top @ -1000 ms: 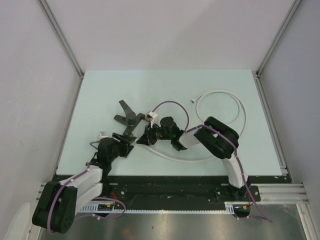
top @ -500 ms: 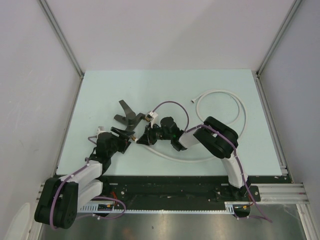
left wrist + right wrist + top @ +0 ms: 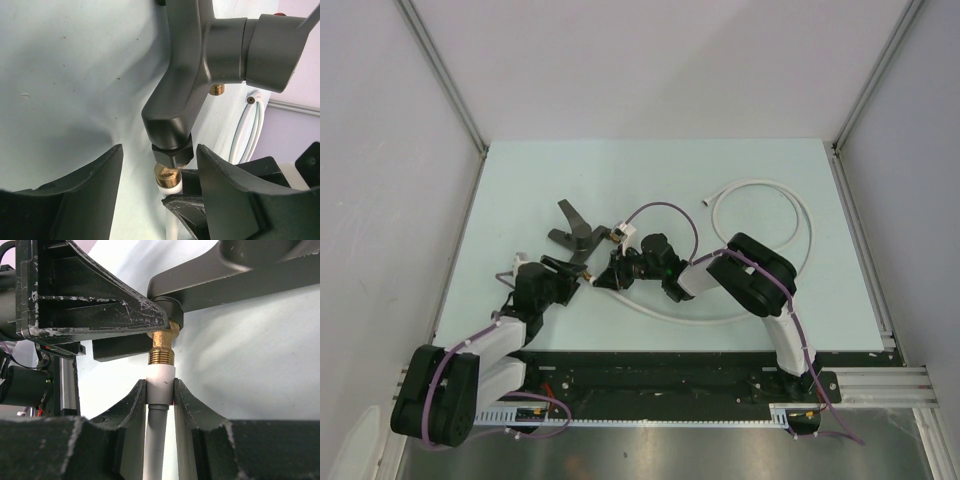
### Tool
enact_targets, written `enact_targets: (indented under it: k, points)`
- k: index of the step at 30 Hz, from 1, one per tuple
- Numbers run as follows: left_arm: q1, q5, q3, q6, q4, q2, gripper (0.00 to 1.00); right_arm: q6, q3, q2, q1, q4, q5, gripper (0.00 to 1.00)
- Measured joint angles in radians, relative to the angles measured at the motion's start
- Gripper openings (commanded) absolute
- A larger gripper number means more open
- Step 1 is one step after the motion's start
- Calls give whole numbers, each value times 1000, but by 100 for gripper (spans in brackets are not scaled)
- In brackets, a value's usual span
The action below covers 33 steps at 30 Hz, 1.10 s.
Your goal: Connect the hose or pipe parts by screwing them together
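The dark grey tap fitting [image 3: 578,238] lies left of centre on the pale green surface [image 3: 650,170], nearer the near edge than the far one. In the right wrist view you see its brass threaded end [image 3: 161,346] meeting the white collar [image 3: 160,385] at the tip of the hose [image 3: 790,215]. The two touch end to end and stand in line. Your right hand [image 3: 160,392] pinches the hose at that collar, one finger on each side. Your left hand [image 3: 159,167] is spread, its fingers straddling the fitting's dark nut [image 3: 172,155] just above the brass thread. There is a clear gap on one side; whether the other finger touches the nut you cannot tell. From the right hand the hose runs along the near side to the right and curves round the far right of the surface. Its free end [image 3: 708,203] lies right of centre, toward the far side. Both arms reach in from the near edge, their hands close together.
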Motion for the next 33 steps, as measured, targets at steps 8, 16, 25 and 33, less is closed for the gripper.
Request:
enact_targets:
  k: [8,16,25,33]
  points:
    - [4,0,16,-1,3,42,61,0,0,0,-1,0,0,0]
    - [7,13,39,-10,24,82,38,1,0,0,-1,0,3,0]
    - [14,44,38,-42,66,100,0,23,0,8,-3,11,6,0]
    - [24,77,-26,-88,211,124,0,133,0,42,-24,84,-40,0]
